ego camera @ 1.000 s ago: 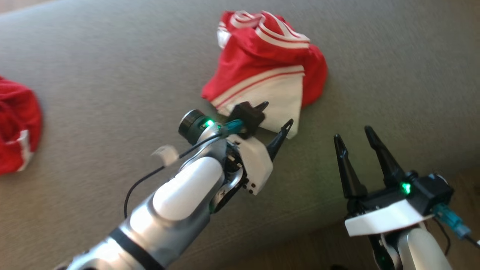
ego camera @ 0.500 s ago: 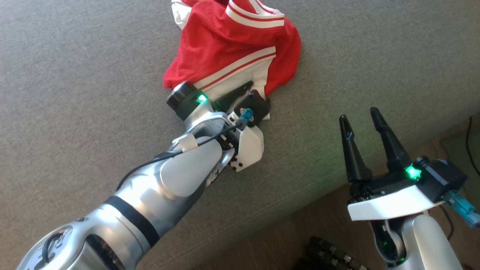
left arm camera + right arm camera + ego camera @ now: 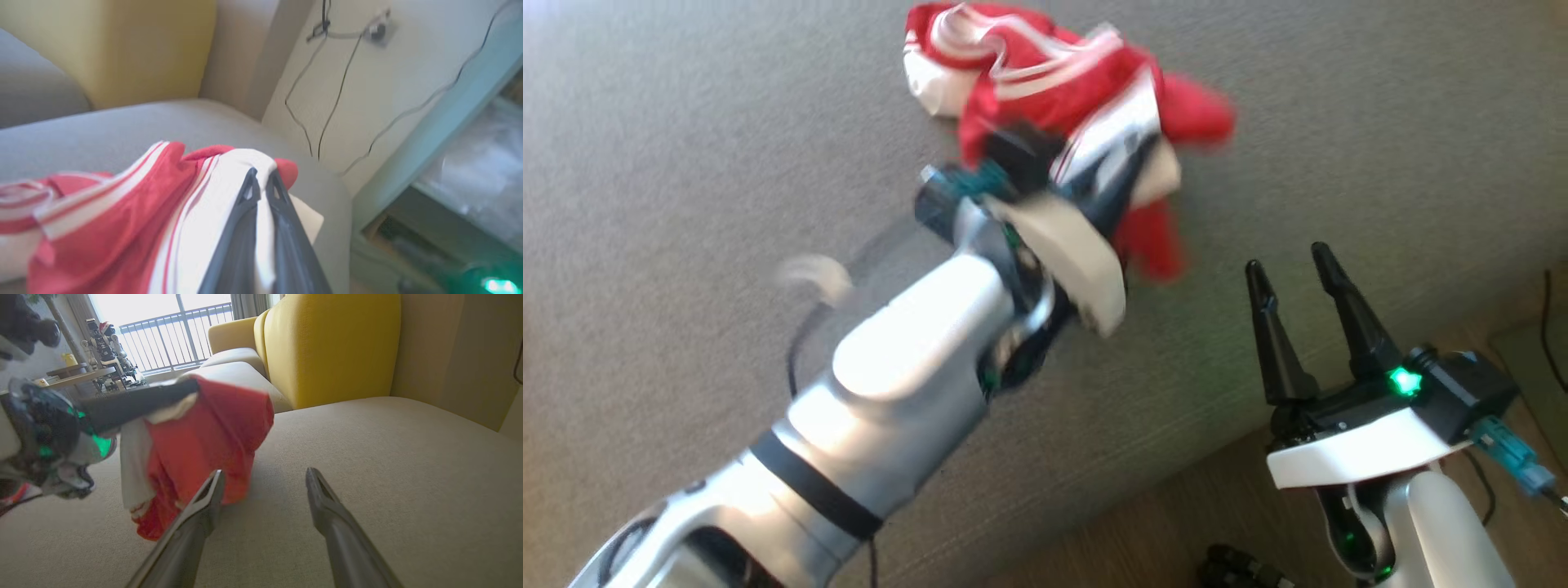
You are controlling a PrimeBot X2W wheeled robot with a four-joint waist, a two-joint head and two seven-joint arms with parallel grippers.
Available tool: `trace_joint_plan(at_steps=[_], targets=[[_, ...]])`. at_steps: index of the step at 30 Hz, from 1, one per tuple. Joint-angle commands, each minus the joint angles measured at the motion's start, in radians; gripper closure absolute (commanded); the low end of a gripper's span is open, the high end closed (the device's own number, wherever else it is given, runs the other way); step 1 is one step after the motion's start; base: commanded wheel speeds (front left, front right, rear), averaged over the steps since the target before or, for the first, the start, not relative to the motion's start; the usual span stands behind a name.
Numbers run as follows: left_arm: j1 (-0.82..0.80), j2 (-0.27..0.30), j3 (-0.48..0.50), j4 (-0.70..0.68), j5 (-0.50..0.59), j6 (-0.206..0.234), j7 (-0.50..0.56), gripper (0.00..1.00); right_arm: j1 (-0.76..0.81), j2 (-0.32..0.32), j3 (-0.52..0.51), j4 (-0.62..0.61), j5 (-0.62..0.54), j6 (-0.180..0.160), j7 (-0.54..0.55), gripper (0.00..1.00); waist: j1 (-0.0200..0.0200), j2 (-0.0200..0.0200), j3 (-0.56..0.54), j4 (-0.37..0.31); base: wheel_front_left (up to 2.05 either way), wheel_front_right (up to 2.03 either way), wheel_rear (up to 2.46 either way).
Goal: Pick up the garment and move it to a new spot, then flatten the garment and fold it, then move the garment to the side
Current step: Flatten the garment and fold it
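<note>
As L pincer lifts, garment now raised

Red, white-striped garment hangs bunched, pinched in the left pincer.

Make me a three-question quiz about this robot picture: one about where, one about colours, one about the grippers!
1. Where is the garment? A on the wooden floor. B over the grey sofa seat. C in a basket.
2. What colours is it? A red and white. B blue and yellow. C green and black.
3. How are the right gripper's jaws? A shut on the garment. B shut on a cable. C open, holding nothing.
Answers: 1 B, the left gripper holds it over the seat. 2 A, it is red cloth with white stripes. 3 C, the jaws stand apart with nothing between them.
</note>
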Motion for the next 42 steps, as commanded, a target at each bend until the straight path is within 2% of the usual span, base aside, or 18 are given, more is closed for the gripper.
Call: trace_joint_plan(at_steps=[1, 5, 9, 10, 11, 12, 16, 19, 22, 25, 28, 30, 34, 37, 40, 42], targets=[[-0.063, -0.002, 0.058, -0.060, -0.039, 0.009, -0.023, 1.00, 0.012, -0.009, 0.025, -0.026, 0.007, 0.000, -0.006, 0.00, -0.0001, 0.0000, -0.027, -0.025, 0.00, 0.00, 0.00], [-0.121, -0.002, 0.153, -0.139, -0.201, 0.065, -0.065, 1.00, 0.034, -0.009, 0.026, -0.018, 0.012, 0.000, -0.006, 0.00, -0.0001, 0.0000, -0.077, -0.062, 0.00, 0.00, 0.00], [-0.073, -0.002, 0.134, -0.124, -0.304, 0.082, -0.038, 1.00, 0.054, -0.009, 0.018, -0.021, 0.010, 0.000, -0.006, 0.00, -0.0001, 0.0000, -0.096, -0.072, 0.00, 0.00, 0.00], [-0.041, -0.002, 0.114, -0.114, -0.330, 0.080, -0.026, 0.69, 0.057, -0.009, 0.013, -0.023, 0.009, 0.000, -0.006, 0.00, -0.0001, 0.0000, -0.094, -0.068, 0.00, 0.00, 0.00], [-0.004, -0.002, 0.088, -0.104, -0.358, 0.074, -0.009, 0.29, 0.059, -0.009, 0.011, -0.024, 0.006, 0.000, -0.006, 0.00, -0.0001, 0.0000, -0.091, -0.064, 0.00, 0.00, 0.00], [0.033, -0.002, 0.055, -0.096, -0.382, 0.068, 0.012, 0.00, 0.060, -0.009, 0.010, -0.026, 0.002, 0.000, -0.006, 0.00, -0.0001, 0.0000, -0.087, -0.058, 0.00, 0.00, 0.00], [0.134, -0.002, -0.068, -0.091, -0.414, 0.056, 0.058, 0.00, 0.060, -0.009, -0.004, -0.034, -0.014, 0.000, -0.006, 0.00, -0.0001, 0.0000, -0.073, -0.021, 0.00, 0.00, 0.00], [0.139, -0.001, -0.109, -0.090, -0.358, 0.083, 0.017, 0.00, 0.054, -0.009, -0.007, -0.035, -0.024, 0.000, -0.006, 0.00, -0.0001, 0.0000, -0.070, 0.005, 0.00, 0.00, 0.00], [0.088, 0.013, -0.136, -0.109, -0.248, 0.120, -0.048, 0.00, 0.049, -0.009, -0.007, -0.036, -0.027, 0.000, -0.006, 0.00, -0.0001, 0.0000, -0.065, 0.021, 0.00, 0.00, 0.00], [-0.004, 0.029, -0.157, -0.114, -0.094, 0.178, -0.088, 0.00, 0.044, -0.009, 0.007, -0.033, -0.024, 0.000, -0.006, 0.00, -0.0001, 0.0000, -0.055, 0.021, 0.00, 0.00, 0.00], [-0.110, 0.042, -0.218, -0.056, 0.068, 0.226, -0.096, 0.00, 0.032, -0.009, 0.029, -0.032, -0.019, 0.000, -0.006, 0.00, -0.0001, 0.0000, -0.037, 0.002, 0.00, 0.00, 0.00], [-0.166, 0.045, -0.251, 0.022, 0.144, 0.238, -0.078, 0.00, 0.024, -0.009, 0.044, -0.030, -0.012, 0.000, -0.006, 0.00, -0.0001, 0.0000, -0.025, -0.016, 0.00, 0.00, 0.00], [-0.234, 0.037, -0.282, 0.189, 0.233, 0.205, 0.015, 0.00, 0.016, -0.009, 0.053, -0.029, 0.007, 0.000, -0.006, 0.00, -0.0001, 0.0000, -0.005, -0.057, 0.00, 0.00, 0.00], [-0.252, 0.030, -0.290, 0.296, 0.270, 0.154, 0.105, 0.00, 0.018, -0.009, 0.051, -0.029, 0.020, 0.000, -0.006, 0.00, -0.0001, 0.0000, 0.004, -0.079, 0.00, 0.00, 0.00], [-0.260, 0.024, -0.294, 0.382, 0.304, 0.107, 0.200, 0.00, 0.020, -0.009, 0.052, -0.029, 0.025, 0.000, -0.006, 0.00, -0.0001, 0.0000, 0.008, -0.089, 0.00, 0.00, 0.00], [-0.261, 0.023, -0.294, 0.403, 0.319, 0.092, 0.222, 0.00, 0.020, -0.009, 0.053, -0.029, 0.026, 0.000, -0.006, 0.00, -0.0001, 0.0000, 0.008, -0.091, 0.00, 0.00, 0.00]])
